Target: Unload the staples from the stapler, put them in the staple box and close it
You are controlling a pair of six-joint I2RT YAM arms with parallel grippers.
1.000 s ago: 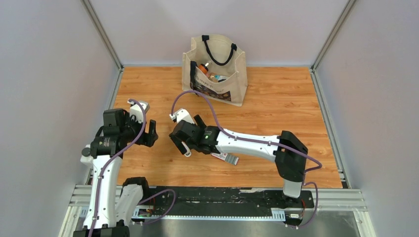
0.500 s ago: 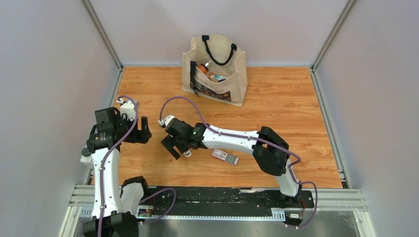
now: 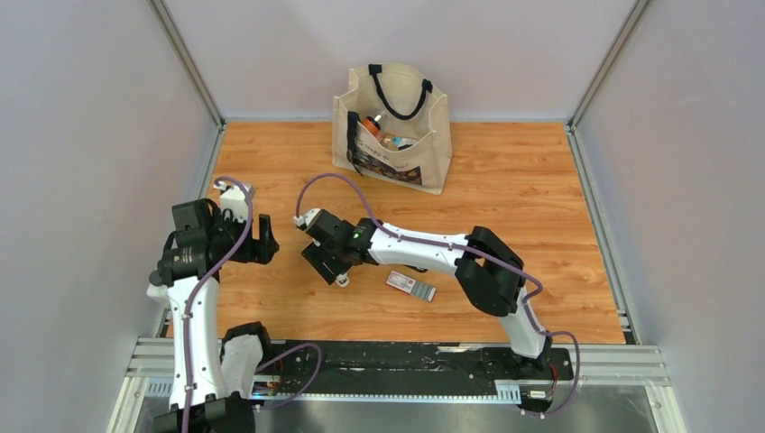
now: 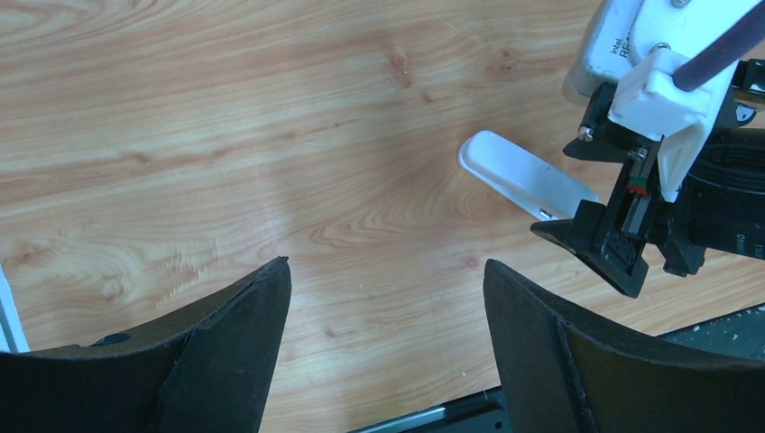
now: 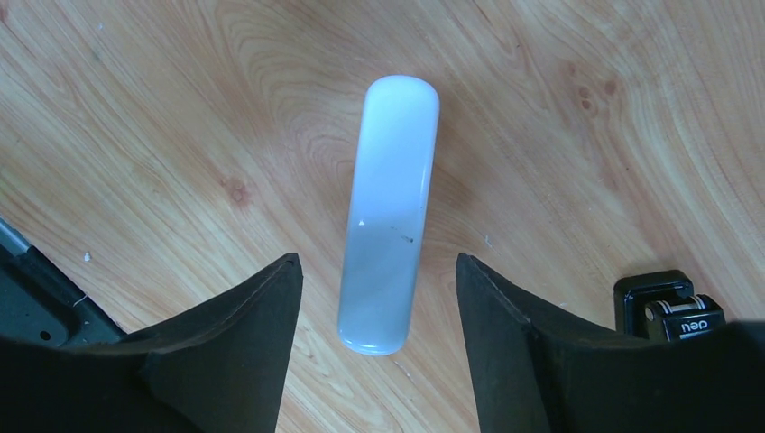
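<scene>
Left gripper – jaws spread wide, nothing between them. It hangs above the table on its left side.

Just right of it, a white oblong object lies flat on the wood. The right gripper sits over it with its fingers well apart. They straddle the near end and touch neither side, so nothing is held.

Stapler: the white oblong object. A black corner with a logo shows at the lower right edge of the right wrist view, beside that gripper's finger. It is a separate object, but most of it is hidden. I can't pick it out from overhead. No staples seen anywhere.

Further right, a small red-and-white box lies beside the right forearm. A tote bag stands at the back.

Risks: the right jaws are lined up on the white piece, not the black one – closing here would likely grab the stapler. A descent could also nudge the black object aside with the outer finger. The two grippers are near each other, so any reach inward by the left risks a knock.
</scene>
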